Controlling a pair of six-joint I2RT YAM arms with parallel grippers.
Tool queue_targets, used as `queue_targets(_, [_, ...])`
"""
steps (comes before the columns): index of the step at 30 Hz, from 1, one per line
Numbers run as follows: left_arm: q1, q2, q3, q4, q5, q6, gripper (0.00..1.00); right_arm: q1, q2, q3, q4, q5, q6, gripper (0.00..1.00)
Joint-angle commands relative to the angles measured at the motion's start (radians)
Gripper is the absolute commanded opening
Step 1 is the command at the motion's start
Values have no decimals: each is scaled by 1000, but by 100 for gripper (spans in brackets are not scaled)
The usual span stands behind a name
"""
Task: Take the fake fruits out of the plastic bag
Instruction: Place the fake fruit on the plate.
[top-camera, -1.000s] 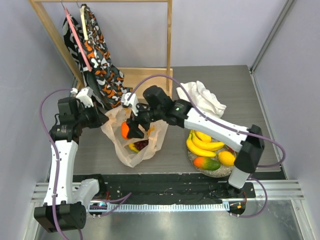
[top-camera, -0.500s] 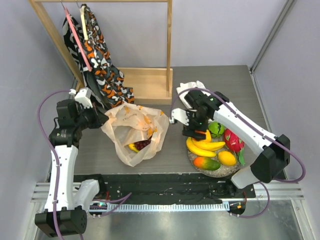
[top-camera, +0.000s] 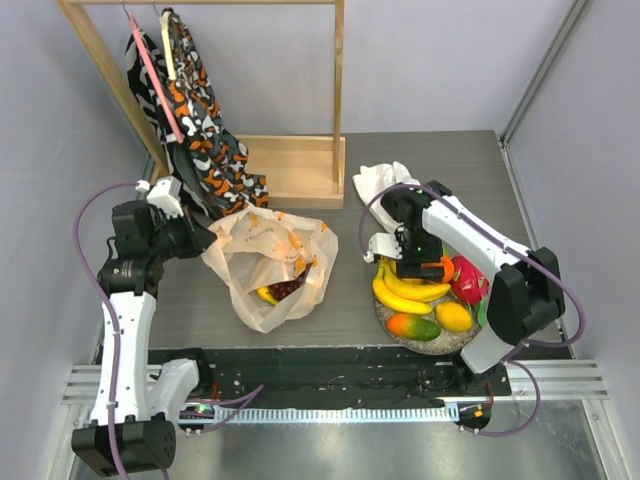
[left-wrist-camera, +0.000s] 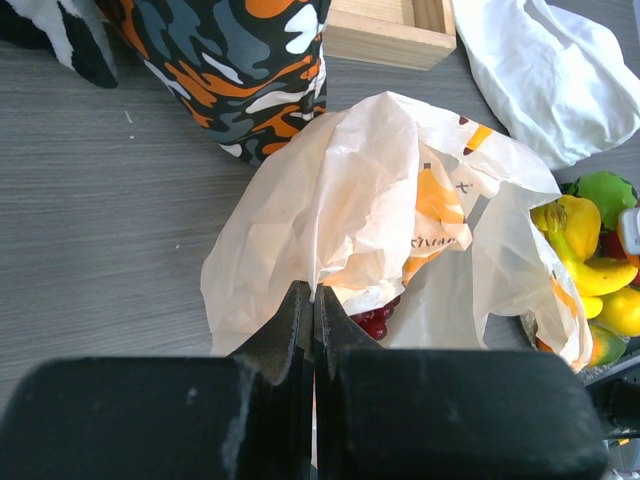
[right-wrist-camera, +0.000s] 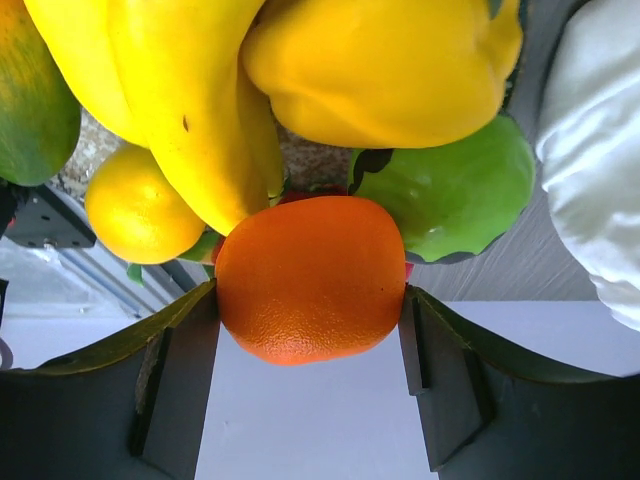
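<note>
The plastic bag (top-camera: 262, 262) lies crumpled left of centre, with dark grapes (top-camera: 284, 289) and a yellow fruit (top-camera: 265, 295) showing in its mouth. My left gripper (top-camera: 200, 238) is shut on the bag's upper left edge; in the left wrist view its jaws (left-wrist-camera: 313, 300) pinch the film above the grapes (left-wrist-camera: 375, 322). My right gripper (top-camera: 425, 262) is shut on an orange fruit (right-wrist-camera: 310, 275) just above the plate (top-camera: 440, 347). On that plate are bananas (top-camera: 405, 290), a mango (top-camera: 412, 325), a yellow round (top-camera: 453, 315) and a dragon fruit (top-camera: 468, 280).
A white cloth (top-camera: 405, 195) lies behind the plate. Patterned fabric (top-camera: 200, 120) hangs from a wooden rack (top-camera: 295, 165) at the back left, close to my left gripper. In the right wrist view a green fruit (right-wrist-camera: 455, 190) and a yellow fruit (right-wrist-camera: 400, 60) sit under the orange.
My right gripper has swung from the bag's mouth to the right with the orange and now hangs over the plate. The left gripper has kept its hold on the bag.
</note>
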Motion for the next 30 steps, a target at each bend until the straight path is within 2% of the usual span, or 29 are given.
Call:
queue_targets(1, [22,-32,-6,35,19,-6,0,1,34,33,-76,78,-34,36])
queue_targets(4, [29,-36,-7,36,22,-9,0,-1,48,36,-76,79,-28,44])
queue_targets(6, [31,-33,-6,33,20,-9,0,2,49,42,-72,62,-23,54])
queue_targets(7, [29,-30,-6,33,23,-9,0,4,52,55,-73,58,-20,63])
queue_targets(8, [31,-29,-4,33,25,-9,0,4,54,62,-79,52,-13,82])
queue_targets(9, [31,-25,-1,35,26,-9,0,5,55,71,-82,43,-7,97])
queue_targets(10, [31,-21,0,35,28,-9,0,5,57,87,-89,38,-4,100])
queue_targets(14, [31,-12,2,44,34,-15,0,16,60,134,-112,23,13,99])
queue_targets(21, [31,5,2,56,42,-23,0,45,77,327,-164,-63,67,99])
queue_targets(30, [31,10,0,69,45,-24,0,44,51,193,-107,-99,101,100])
